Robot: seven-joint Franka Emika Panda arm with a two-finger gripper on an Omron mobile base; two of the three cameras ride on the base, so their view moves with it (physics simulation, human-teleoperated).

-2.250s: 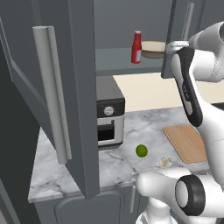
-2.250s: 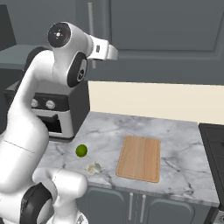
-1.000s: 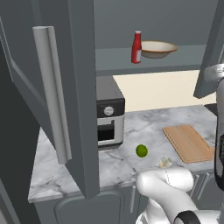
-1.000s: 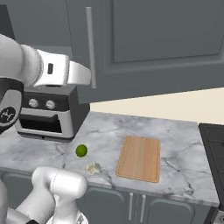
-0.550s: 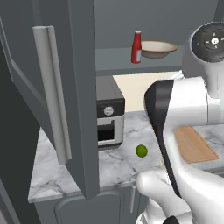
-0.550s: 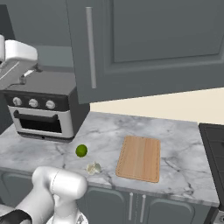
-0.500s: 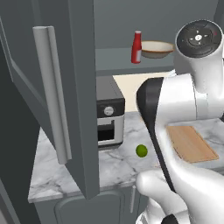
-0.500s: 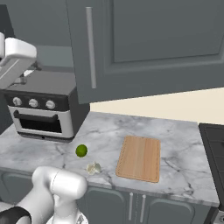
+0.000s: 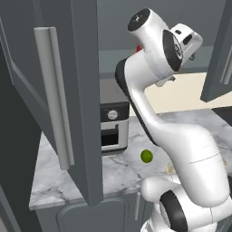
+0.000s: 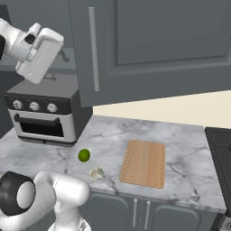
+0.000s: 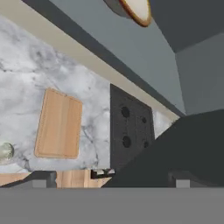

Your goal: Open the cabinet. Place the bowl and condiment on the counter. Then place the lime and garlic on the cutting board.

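In the left base view, the cabinet (image 9: 68, 90) stands with its near door swung wide, its long bar handle facing the camera. The arm is raised in front of the shelf, and the gripper (image 9: 192, 47) is held up at shelf height, to the right of the open door; its jaws cannot be made out here. A sliver of red, probably the condiment (image 9: 138, 47), shows behind the arm's upper joint. The lime (image 9: 146, 156) lies on the counter (image 9: 59, 181) below the cabinet, just right of the small oven (image 9: 108, 129).

In the right base view, the hand is seen high at the left, above the oven and left of the cabinet's other door. Below the cabinet, the lime and the garlic (image 10: 96, 173) lie close together on the counter, apart from the cutting board (image 10: 143, 162) to their right.

In the hand view, the fingertips are set far apart and nothing is held between them. The bowl (image 11: 133, 9) is seen at the top edge, on the cabinet shelf; the board and a black hob (image 11: 130, 129) lie on the counter beneath.

The bowl is judged rigid, breakable and fairly light; its rim should be pinched, one finger inside. The bottle is judged smooth and easily toppled, best taken around its body.
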